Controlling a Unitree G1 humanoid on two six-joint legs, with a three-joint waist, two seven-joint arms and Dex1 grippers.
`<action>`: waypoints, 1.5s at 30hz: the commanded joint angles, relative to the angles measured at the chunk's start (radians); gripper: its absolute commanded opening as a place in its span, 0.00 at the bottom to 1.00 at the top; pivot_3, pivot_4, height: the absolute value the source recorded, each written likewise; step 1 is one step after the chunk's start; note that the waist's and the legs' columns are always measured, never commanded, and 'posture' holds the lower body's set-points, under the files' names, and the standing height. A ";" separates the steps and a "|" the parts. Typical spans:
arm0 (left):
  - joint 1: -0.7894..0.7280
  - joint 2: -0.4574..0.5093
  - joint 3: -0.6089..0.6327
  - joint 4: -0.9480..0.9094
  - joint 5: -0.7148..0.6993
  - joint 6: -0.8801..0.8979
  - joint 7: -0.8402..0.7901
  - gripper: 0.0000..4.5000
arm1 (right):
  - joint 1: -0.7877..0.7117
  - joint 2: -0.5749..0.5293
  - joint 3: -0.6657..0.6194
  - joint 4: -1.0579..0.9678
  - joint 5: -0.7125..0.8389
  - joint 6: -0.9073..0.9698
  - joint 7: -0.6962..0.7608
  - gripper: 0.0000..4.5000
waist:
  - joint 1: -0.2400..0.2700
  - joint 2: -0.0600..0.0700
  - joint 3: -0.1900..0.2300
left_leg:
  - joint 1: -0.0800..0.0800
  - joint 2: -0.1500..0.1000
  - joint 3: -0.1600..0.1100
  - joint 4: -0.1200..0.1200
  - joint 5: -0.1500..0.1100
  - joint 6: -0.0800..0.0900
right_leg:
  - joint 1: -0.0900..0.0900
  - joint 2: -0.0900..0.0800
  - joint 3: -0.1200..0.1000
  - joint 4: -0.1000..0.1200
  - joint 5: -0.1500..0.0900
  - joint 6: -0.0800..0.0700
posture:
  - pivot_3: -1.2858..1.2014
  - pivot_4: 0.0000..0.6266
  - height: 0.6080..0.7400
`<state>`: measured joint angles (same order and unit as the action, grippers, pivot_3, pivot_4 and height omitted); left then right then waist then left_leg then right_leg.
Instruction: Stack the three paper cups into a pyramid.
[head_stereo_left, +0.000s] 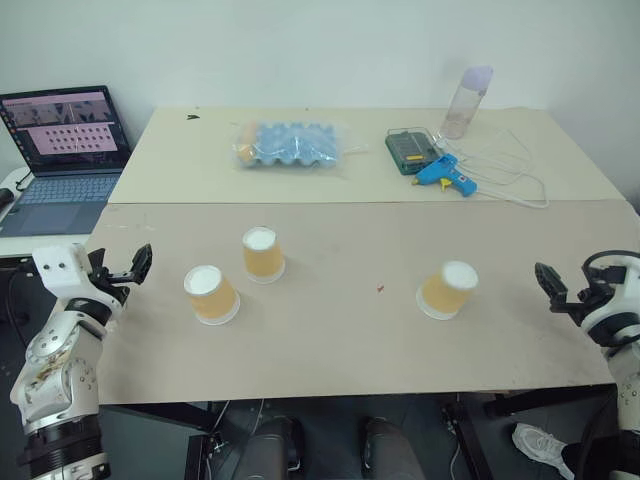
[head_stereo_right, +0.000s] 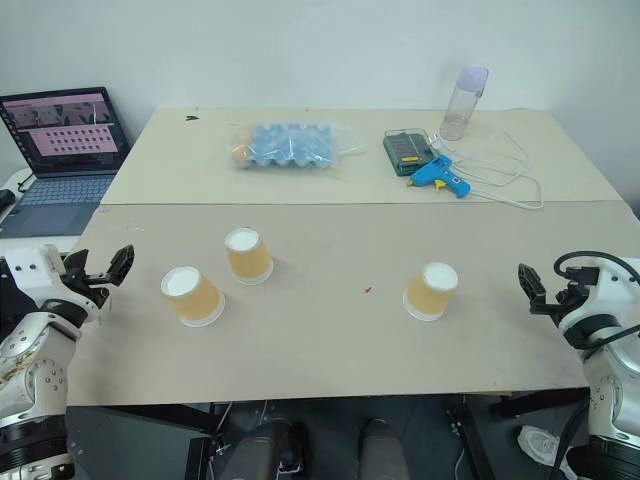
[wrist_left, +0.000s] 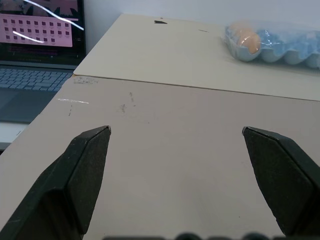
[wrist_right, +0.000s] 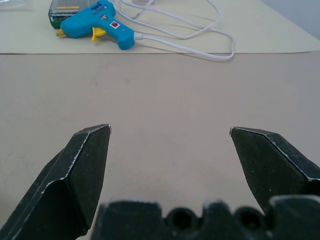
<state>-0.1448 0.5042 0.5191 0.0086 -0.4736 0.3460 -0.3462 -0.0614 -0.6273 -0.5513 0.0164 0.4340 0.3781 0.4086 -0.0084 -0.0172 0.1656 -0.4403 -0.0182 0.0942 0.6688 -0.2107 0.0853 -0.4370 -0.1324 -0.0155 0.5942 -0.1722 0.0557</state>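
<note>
Paper cups: three, all inverted, white bases up, unstacked on near table panel (head_stereo_left: 330, 340). Left gripper (head_stereo_left: 128, 270) at table's 9 o'clock edge, fingers spread wide, empty. Left cup (head_stereo_left: 210, 294) flat on its rim; middle cup (head_stereo_left: 263, 254) just beside it toward 1 o'clock, apart. Right cup (head_stereo_left: 448, 290) well apart toward 3 o'clock. Right gripper (head_stereo_left: 562, 290) at 3 o'clock edge, fingers spread, empty. Far panel: egg carton (head_stereo_left: 290, 146), glue gun (head_stereo_left: 445, 175), bottle (head_stereo_left: 467, 102). Laptop (head_stereo_left: 65, 150) off table at 10 o'clock.
</note>
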 joint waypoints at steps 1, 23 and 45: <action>-0.023 0.004 -0.005 -0.024 0.015 -0.019 0.019 1.00 | -0.017 -0.004 -0.007 -0.036 0.000 -0.006 -0.009 0.99 | 0.000 0.000 0.000 | 0.000 0.000 0.000 0.000 0.000 0.000 | 0.000 0.000 0.000 0.000 0.000 0.000 | 0.52 0.24 1.00; 0.198 0.310 0.115 -0.383 -0.441 0.383 -0.405 1.00 | -0.423 -0.264 0.248 -0.623 0.566 0.395 0.344 0.99 | 0.005 -0.004 0.000 | -0.001 0.004 0.001 -0.003 -0.001 -0.001 | -0.004 -0.003 -0.011 -0.001 -0.003 -0.008 | 0.52 0.24 1.00; 0.250 0.388 0.044 -0.477 -0.372 0.369 -0.485 1.00 | -0.367 -0.233 0.501 -0.673 0.408 0.363 0.444 0.99 | 0.021 -0.005 0.001 | -0.001 0.001 0.003 -0.003 -0.001 -0.002 | -0.006 -0.015 -0.026 -0.001 -0.002 -0.009 | 0.52 0.24 1.00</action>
<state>0.1308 0.8601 0.5431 -0.4570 -0.8291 0.7278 -0.8096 -0.4275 -0.8702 -0.0465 -0.6207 0.8351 0.7496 0.8643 0.0125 -0.0219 0.1663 -0.4409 -0.0168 0.0969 0.6656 -0.2118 0.0835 -0.4432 -0.1470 -0.0421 0.5931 -0.1746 0.0470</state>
